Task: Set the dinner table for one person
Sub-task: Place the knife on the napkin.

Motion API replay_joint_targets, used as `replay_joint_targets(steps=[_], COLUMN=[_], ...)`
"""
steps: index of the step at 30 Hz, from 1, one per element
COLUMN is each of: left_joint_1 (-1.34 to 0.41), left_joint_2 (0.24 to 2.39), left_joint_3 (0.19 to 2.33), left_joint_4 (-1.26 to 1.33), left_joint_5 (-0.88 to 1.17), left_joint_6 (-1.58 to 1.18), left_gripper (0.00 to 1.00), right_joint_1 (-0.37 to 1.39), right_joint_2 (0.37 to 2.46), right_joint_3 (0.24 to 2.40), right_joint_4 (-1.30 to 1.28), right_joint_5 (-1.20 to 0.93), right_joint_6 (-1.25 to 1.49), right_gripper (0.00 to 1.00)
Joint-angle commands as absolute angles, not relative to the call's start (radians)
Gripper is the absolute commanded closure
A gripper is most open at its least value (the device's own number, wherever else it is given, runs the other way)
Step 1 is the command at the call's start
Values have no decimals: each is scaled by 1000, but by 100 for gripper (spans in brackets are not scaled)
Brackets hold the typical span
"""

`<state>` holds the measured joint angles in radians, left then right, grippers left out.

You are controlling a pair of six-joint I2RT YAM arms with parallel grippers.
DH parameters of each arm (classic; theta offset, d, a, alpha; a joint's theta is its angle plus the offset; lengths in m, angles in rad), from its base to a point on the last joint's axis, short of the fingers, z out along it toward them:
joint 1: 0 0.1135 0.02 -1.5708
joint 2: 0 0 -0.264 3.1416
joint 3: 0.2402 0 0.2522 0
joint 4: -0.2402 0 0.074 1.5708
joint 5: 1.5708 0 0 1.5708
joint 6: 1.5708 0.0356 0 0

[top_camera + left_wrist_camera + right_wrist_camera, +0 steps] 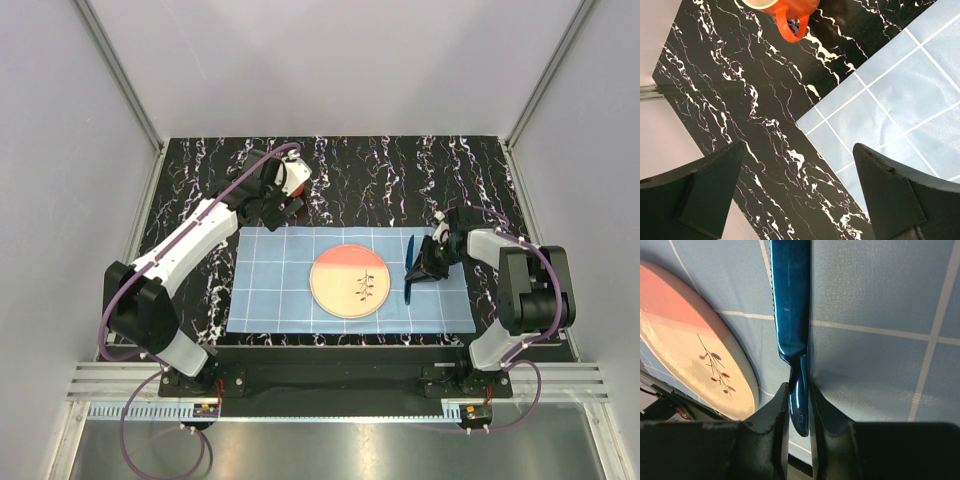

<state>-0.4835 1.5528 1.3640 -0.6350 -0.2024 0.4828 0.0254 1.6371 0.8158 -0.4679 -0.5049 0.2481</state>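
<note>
The dinner table (400, 180) is a black marbled top with a light-blue checked mat (270, 290) on it. A pink and cream plate (350, 282) with a twig pattern sits in the middle of the mat. To the plate's right, my right gripper (799, 400) is shut on the handle of a shiny blue knife (790, 300), whose blade lies along the mat (880, 290), parallel to the plate's (685, 345) edge. My left gripper (800, 190) stands open over the mat's back left corner with nothing between its fingers. An orange mug (790, 15) stands just beyond it.
White walls and aluminium frame rails (120, 80) close in the table at the back and sides. The mat's left strip (265, 270) lies bare beside the plate. Both arm bases (330, 375) stand at the near edge.
</note>
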Motion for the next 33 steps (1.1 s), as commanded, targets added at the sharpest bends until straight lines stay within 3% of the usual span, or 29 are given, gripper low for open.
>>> replay_joint_targets(steps=[1, 27, 28, 29, 33], left_joint_1=[-486, -486, -488, -486, -486], left_joint_2=[1514, 1509, 1511, 1511, 1516], left_joint_3=[1364, 1359, 1361, 1361, 1364], left_joint_4=[-604, -598, -598, -600, -598], left_joint_5=[-216, -221, -221, -221, -218], left_joint_6=[497, 488, 488, 486, 486], left_gripper=[1, 1, 1, 1, 1], right_joint_1=[38, 115, 115, 115, 115], right_joint_2=[1651, 1697, 1697, 1695, 1680], right_joint_3=[850, 922, 923, 925, 925], right_joint_4=[-491, -549, -555, -555, -554], right_joint_5=[-474, -419, -416, -420, -436], right_joint_6=[275, 267, 267, 264, 256], right_gripper=[100, 100, 96, 80, 67])
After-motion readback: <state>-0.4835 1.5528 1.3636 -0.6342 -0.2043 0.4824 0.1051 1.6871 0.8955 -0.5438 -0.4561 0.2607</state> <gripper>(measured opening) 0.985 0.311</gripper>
